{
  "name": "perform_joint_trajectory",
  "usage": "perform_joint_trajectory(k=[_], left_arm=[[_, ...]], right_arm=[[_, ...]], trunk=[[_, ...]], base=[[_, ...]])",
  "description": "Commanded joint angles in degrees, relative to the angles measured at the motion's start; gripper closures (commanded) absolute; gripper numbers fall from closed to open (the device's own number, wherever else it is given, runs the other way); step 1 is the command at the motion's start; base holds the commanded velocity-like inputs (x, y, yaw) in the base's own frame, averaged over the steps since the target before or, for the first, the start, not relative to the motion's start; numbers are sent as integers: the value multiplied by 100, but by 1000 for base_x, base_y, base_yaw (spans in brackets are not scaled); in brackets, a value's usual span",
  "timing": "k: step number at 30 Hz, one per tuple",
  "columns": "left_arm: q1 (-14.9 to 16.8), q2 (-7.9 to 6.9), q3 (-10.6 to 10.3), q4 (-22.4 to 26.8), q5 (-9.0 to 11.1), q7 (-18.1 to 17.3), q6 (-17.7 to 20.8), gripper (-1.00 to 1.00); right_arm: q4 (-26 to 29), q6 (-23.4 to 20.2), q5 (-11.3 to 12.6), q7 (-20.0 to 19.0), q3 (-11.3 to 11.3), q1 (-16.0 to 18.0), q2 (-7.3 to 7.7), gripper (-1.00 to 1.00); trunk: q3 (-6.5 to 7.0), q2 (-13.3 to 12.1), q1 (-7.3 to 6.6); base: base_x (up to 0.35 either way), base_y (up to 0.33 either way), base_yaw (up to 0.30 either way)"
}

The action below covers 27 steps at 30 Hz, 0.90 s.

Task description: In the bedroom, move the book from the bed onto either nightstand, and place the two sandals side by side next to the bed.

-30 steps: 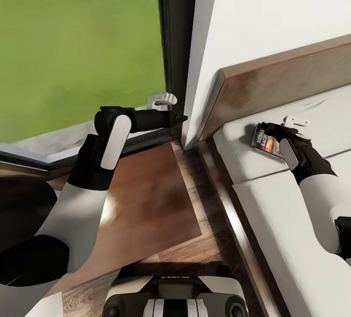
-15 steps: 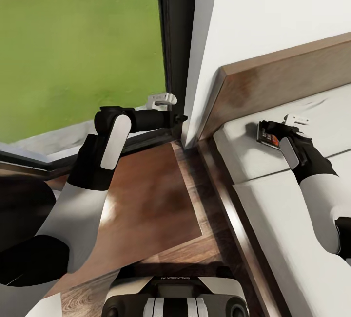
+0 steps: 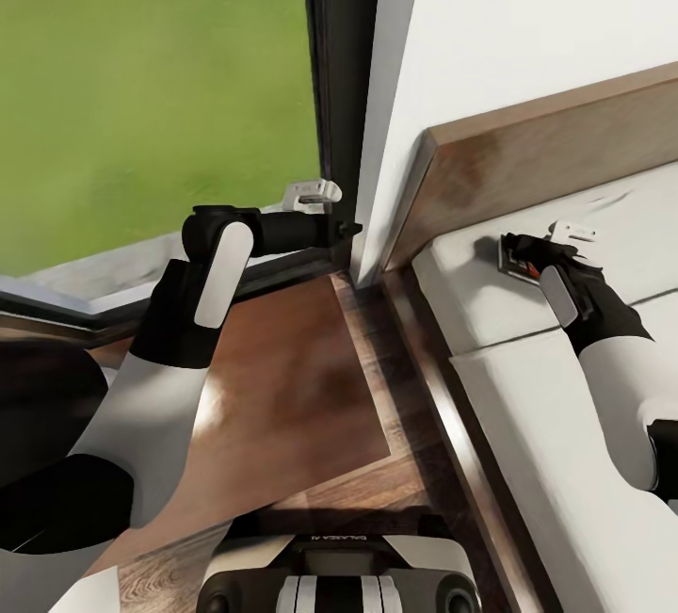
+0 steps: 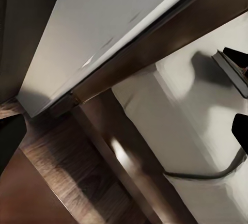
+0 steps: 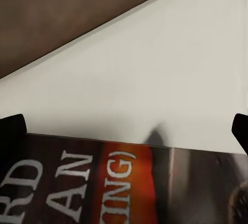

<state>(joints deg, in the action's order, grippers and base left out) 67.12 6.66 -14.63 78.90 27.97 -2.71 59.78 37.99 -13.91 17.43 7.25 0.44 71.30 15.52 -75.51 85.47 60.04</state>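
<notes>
Room: the bedroom has a white wall (image 3: pixel 527 20) and a tall dark-framed window (image 3: pixel 334 76) with grass outside. The floor (image 3: pixel 414 462) is brown wood plank.

The bed (image 3: pixel 508 330) lies at the head view's right, with a dark-brown frame and headboard (image 3: pixel 527 161) and a plain off-white mattress. The mattress surface is flat and bare around the book.

A flat mat lies on the floor between the window and the bed frame, just beside the headboard corner. Its glossy brown surface carries nothing visible.

The left arm reaches over the floor toward the window frame. The left gripper (image 3: pixel 315 191) hangs near the window frame and holds nothing visible. Its finger spacing cannot be told from these views.

The right gripper (image 3: pixel 532 253) is at the mattress corner nearest the headboard and the mat. It is open at the book (image 3: pixel 516 260), which is tipped up on edge there. In the right wrist view the cover (image 5: pixel 103 182), with white lettering and an orange band, sits between the two dark fingertips (image 5: pixel 11 131).

Progress, as judged: the book is not yet grasped and still on the bed. Grasp, transfer and release remain. Both sandals remain to be placed beside the bed.
</notes>
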Motion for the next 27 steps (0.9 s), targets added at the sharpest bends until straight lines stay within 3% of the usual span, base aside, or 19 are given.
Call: perform_joint_trajectory(k=[1,10,27], left_arm=[[3,2,4,2,-29,-28,22,-100],[3,2,1,8,-29,-28,22,-100],[3,2,-2,28,-29,-28,22,-100]], right_arm=[[-103,-31,59,31,9,-2,3,-100],[-102,-33,59,31,9,-2,2,-100],[-98,-33,59,31,9,-2,4,-100]], trunk=[[-3,1,1],[-3,1,1],[-3,1,1]], base=[[-33,0,0],[-167,0,0],[-15,0,0]])
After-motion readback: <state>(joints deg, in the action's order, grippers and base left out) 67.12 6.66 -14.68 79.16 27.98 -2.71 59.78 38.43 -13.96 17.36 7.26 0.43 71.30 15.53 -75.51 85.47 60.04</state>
